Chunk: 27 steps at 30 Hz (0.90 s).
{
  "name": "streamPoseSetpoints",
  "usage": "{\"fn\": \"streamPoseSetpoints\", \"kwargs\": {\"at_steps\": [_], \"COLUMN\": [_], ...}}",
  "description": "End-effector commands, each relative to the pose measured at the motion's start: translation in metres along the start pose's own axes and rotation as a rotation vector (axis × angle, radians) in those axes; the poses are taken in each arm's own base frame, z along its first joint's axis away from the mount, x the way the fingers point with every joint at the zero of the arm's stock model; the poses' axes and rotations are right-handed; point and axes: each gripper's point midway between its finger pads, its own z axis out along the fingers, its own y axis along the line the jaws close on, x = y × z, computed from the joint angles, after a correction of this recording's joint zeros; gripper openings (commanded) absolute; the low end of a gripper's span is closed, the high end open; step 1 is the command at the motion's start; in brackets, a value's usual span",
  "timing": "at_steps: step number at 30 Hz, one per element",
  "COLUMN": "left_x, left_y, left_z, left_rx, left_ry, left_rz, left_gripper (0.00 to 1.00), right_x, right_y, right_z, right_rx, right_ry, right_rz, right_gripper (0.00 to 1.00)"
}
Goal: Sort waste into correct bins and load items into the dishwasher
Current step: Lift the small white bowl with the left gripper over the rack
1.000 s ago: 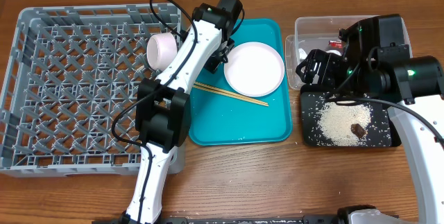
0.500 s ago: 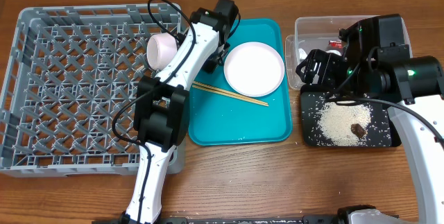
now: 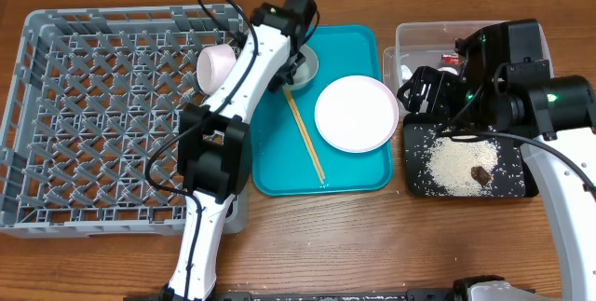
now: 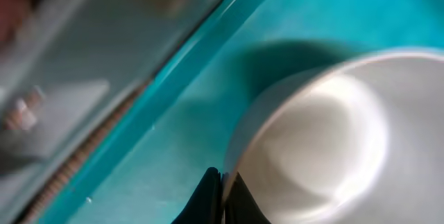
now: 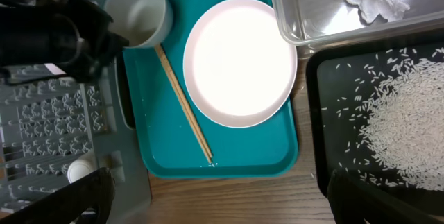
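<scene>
Rim of the pale bowl point(image 5: 135, 17), at the teal tray's point(image 3: 358, 172) far-left corner, sits pinched in the left hand point(image 4: 223, 191). The white plate point(image 3: 356, 113) and chopsticks point(image 3: 304, 138) lie beside it. The right hand point(image 5: 218, 186) is spread wide.

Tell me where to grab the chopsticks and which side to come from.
Grip the chopsticks near the end toward the teal tray's front edge, coming straight down, fingers closing across the pair. They lie flat and together on the tray; the far end sits by the bowl and the plate crowds the middle.
</scene>
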Motion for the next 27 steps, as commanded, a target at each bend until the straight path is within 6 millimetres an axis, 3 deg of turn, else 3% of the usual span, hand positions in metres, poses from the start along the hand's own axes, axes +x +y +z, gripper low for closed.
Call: {"fn": "streamPoseSetpoints", "kwargs": {"at_steps": [1, 2, 4, 9, 11, 16, 19, 22, 27], "left_x": [-0.036, -0.044, -0.055, -0.079, -0.080, -0.063, -0.061, -0.068, -0.079], "left_y": [-0.017, -0.023, -0.017, 0.026, 0.042, 0.035, 0.050, 0.085, 0.177], "left_z": [-0.038, -0.055, -0.071, -0.113, -0.128, -0.161, -0.189, -0.210, -0.223], "left_rx": [0.065, 0.083, 0.049, -0.130, -0.162, 0.014, 0.045, -0.013, -0.161], "left_ry": [-0.127, -0.164, -0.209, -0.275, -0.259, -0.215, -0.232, -0.259, -0.243], "left_rz": [0.333, 0.520, 0.666, 0.758, 0.780, 0.901, 0.904, 0.886, 0.781], "left_gripper": [0.04, 0.04, 0.04, 0.04, 0.04, 0.04, 0.04, 0.04, 0.04], "right_x": [-0.002, -0.002, -0.002, -0.002, -0.002, -0.002, -0.002, -0.002, -0.002], "right_y": [-0.002, -0.002, -0.002, -0.002, -0.002, -0.002, -0.002, -0.002, -0.002], "right_z": [0.000, 0.001, 0.000, 0.001, 0.000, 0.000, 0.000, 0.001, 0.000], "right_rx": [0.009, 0.009, 0.009, 0.009, 0.009, 0.009, 0.009, 0.009, 0.009], "right_ry": [-0.008, -0.008, -0.008, -0.008, -0.008, -0.008, -0.008, -0.008, -0.008], "right_rz": [-0.006, -0.006, -0.006, -0.006, -0.006, -0.006, -0.006, -0.006, -0.006], "right_gripper": [0.99, 1.00, 1.00, 1.00, 1.00, 1.00, 1.00, 1.00, 1.00]}}
